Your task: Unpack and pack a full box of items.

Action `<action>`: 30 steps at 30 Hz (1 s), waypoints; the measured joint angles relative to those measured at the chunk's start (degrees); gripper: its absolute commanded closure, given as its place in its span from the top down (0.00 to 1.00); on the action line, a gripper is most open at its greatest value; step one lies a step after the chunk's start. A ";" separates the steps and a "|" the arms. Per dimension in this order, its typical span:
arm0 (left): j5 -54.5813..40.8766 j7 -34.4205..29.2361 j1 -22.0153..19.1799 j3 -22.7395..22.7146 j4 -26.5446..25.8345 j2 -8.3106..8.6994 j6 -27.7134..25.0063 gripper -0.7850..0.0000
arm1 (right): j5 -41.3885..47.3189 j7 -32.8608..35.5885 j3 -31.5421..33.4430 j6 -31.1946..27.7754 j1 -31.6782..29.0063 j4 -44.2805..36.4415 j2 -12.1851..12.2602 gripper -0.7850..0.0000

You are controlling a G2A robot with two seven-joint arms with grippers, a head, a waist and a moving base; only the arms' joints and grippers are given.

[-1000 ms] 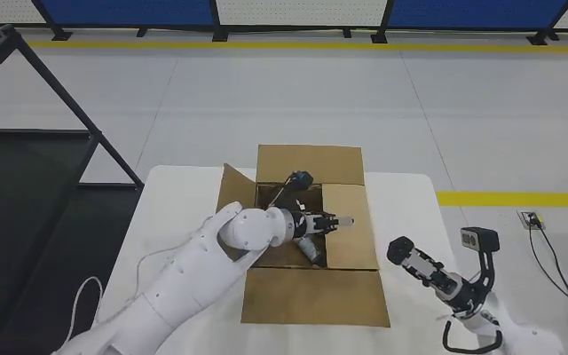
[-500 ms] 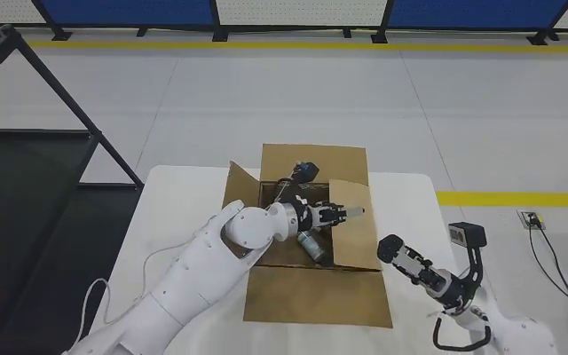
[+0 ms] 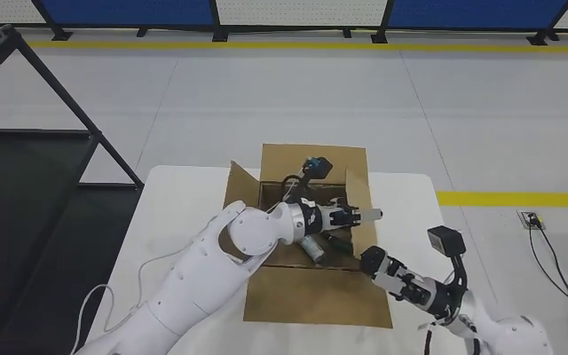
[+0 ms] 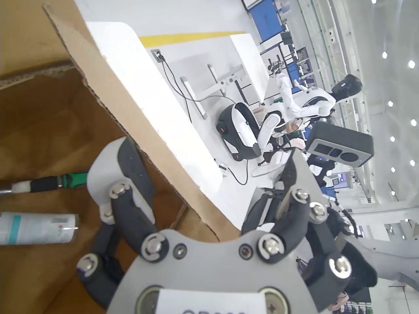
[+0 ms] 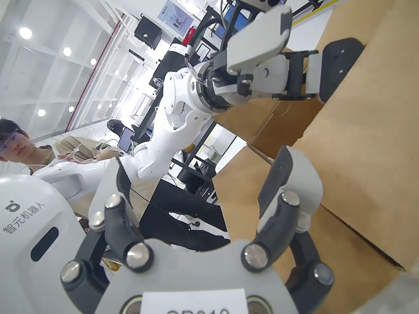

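Now the left gripper (image 3: 355, 216), fingers spread, straddles the raised right flap (image 3: 359, 188) of the cardboard box (image 3: 312, 297); the right gripper (image 3: 372, 258), likewise spread and empty, sits beside that flap.

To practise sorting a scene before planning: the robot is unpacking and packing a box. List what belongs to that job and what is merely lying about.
Job: cardboard box, white bottle and green-handled tool inside it, left hand, right hand.
Lying about: white table, black rack, floor socket with cable.
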 measured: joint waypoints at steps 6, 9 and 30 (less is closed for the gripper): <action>0.21 0.28 -0.77 0.88 -1.29 -1.21 0.64 1.00 | -1.24 -1.98 -0.51 -1.04 -1.95 -1.73 0.45 1.00; -0.37 1.15 -1.46 1.67 -0.19 -2.14 0.86 1.00 | -1.51 -3.98 -1.14 -3.53 -3.26 -2.76 0.54 1.00; -1.37 1.93 -4.42 0.26 8.26 -5.91 -2.90 1.00 | -10.20 -19.03 -1.94 8.35 -2.50 -3.71 1.31 1.00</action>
